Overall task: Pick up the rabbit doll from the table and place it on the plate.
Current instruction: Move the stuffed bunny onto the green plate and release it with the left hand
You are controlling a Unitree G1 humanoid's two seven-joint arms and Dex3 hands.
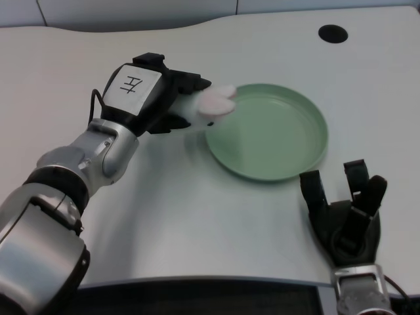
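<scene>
Left hand (pixel 154 98) grips rabbit doll (pixel 209 107), upper-left-centre of frame, at plate's (pixel 308 154) left rim

Doll's pink ears overlap the rim, body looks still outside it; letting go here prob drops it on the rim or table (pixel 197 216), w/ risk of tipping off, so needs carrying further right first

Left hand (pixel 152 95) holds rabbit doll (pixel 209 105) (pink ears) at plate (pixel 268 130) rim.

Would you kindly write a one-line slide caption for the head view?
Left hand holds the rabbit doll at the far-left rim of the green plate.
</scene>
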